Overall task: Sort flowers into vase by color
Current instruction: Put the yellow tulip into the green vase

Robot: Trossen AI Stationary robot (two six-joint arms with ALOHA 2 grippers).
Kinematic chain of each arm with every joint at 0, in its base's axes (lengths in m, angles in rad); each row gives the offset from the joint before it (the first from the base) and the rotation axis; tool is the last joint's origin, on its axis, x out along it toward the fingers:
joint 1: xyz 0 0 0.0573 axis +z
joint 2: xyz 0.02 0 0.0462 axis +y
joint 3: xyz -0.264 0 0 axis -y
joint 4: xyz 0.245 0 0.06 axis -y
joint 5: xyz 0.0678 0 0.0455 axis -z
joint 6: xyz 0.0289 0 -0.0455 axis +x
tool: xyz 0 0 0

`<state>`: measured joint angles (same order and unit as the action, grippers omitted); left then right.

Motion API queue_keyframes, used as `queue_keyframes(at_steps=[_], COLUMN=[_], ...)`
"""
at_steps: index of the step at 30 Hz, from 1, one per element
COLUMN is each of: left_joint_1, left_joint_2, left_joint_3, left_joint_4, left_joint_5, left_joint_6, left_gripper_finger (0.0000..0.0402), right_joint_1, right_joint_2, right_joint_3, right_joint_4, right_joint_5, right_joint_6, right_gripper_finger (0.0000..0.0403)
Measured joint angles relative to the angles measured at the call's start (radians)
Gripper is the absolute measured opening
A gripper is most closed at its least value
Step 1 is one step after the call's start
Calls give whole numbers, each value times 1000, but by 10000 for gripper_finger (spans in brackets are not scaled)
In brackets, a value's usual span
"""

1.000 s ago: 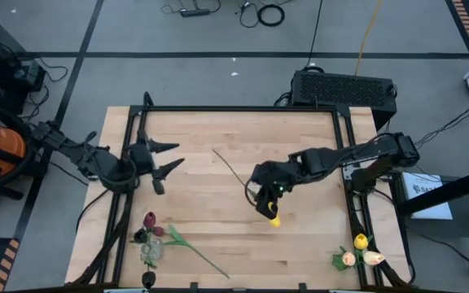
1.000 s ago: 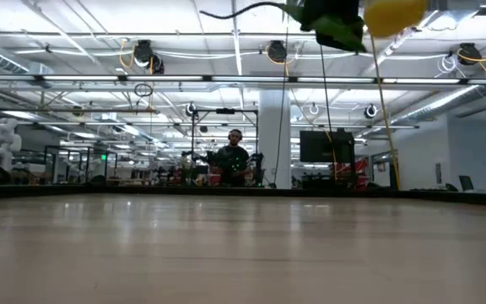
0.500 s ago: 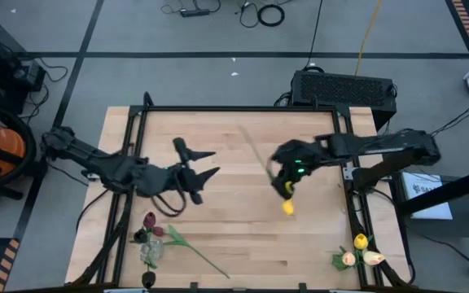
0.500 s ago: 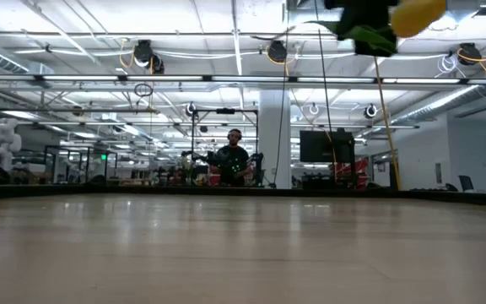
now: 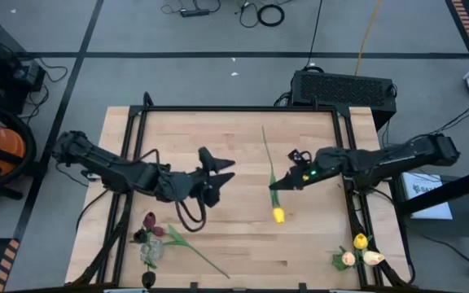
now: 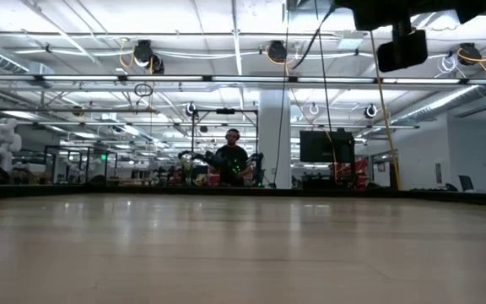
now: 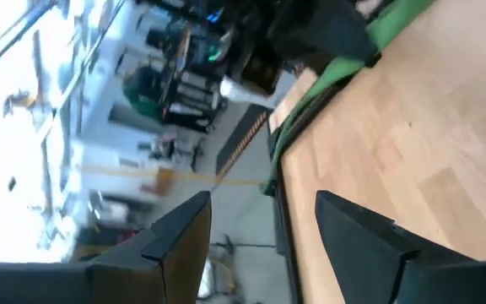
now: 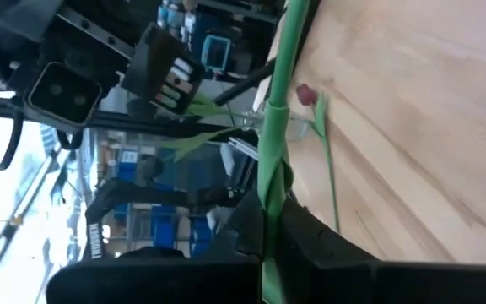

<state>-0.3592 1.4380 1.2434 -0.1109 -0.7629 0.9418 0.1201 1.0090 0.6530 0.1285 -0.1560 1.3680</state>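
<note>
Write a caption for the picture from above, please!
Right fingers hold a yellow tulip over the table; open left fingers reach in.

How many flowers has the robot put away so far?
About five look placed: two dark red tulips in the left vase, three yellow and peach ones at the right corner. The right gripper holds a yellow tulip midair. One red tulip lies waiting. The open left gripper holds nothing.
</note>
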Motion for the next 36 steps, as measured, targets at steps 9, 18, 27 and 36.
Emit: queue_keyframes(at_steps=[9,18,27,36], left_joint_1=[0,-1,-10,-20], left_joint_2=[99,132,132,132], left_joint_3=[-1,-1,-1,-1], left_joint_4=[135,189,175,171], left_joint_5=[74,113,136,112], left_joint_6=[204,360,381,366], left_gripper_finger=[221,221,182,14], right_joint_1=[8,-9,-7,-7], right_joint_2=[227,350,392,393], right_joint_3=[199,361,406,418], right_joint_4=[47,-28,-31,-28], right_joint_5=[-135,-230,-240,-234], right_joint_6=[-106,-165,-176,-176], right_gripper_finger=[2,2,6,12])
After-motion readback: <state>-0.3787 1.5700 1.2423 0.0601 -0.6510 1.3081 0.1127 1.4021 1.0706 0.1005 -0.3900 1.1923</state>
